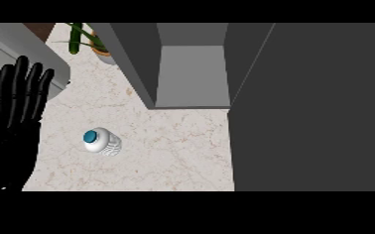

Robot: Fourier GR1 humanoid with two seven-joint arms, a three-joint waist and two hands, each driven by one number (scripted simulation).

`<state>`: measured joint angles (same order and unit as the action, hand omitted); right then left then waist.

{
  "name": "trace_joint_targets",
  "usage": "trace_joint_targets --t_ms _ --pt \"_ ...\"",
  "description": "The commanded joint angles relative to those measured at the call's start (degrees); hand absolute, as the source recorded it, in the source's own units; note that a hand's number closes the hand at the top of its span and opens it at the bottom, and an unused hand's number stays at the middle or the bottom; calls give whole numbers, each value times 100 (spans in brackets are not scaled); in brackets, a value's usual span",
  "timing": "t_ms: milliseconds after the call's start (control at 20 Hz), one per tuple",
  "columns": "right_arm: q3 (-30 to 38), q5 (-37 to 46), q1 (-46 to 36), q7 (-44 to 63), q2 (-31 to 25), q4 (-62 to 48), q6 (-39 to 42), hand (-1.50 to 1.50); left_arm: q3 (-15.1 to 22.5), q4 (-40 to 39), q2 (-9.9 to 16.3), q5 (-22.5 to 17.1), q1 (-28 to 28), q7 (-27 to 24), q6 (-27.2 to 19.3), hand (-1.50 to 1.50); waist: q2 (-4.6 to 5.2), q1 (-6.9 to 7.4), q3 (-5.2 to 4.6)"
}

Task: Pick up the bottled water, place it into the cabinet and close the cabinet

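A clear water bottle with a blue cap stands upright on the marble counter, left of centre. The grey cabinet stands at the back with its inside open to view and nothing on its shelf. Its dark door is swung open and fills the right side of the view. My left hand rests at the left edge, open with fingers straight and pointing up, well apart from the bottle. My right hand does not show.
A potted green plant stands at the back left beside the cabinet's wall. A grey sink edge lies at the far left behind my left hand.
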<state>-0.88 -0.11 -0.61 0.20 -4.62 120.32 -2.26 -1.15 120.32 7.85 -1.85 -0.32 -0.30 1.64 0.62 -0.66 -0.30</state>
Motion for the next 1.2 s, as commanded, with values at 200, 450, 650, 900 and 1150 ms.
trace_joint_targets --t_ms 200,450,650,900,1150 --pt "20 -533 654 -30 -58 801 428 -150 -684 -643 492 -1295 92 -705 1262 -150 -69 33 27" --pt "-302 -1247 1376 1141 -192 1054 750 -150 -556 -32 611 -2259 752 1147 1263 -150 -99 82 32" --pt "-442 -1338 2325 1443 -229 2150 777 -150 -647 241 618 -2439 993 1348 1254 -150 -92 28 30" --pt "-274 -1580 2681 1464 -294 2406 997 -150 -692 1221 516 -2487 1838 1626 1292 -150 -85 68 32" --pt "-899 -1131 3195 1274 18 2719 951 -150 -735 1047 338 -2170 2117 1435 1437 -150 -85 50 29"
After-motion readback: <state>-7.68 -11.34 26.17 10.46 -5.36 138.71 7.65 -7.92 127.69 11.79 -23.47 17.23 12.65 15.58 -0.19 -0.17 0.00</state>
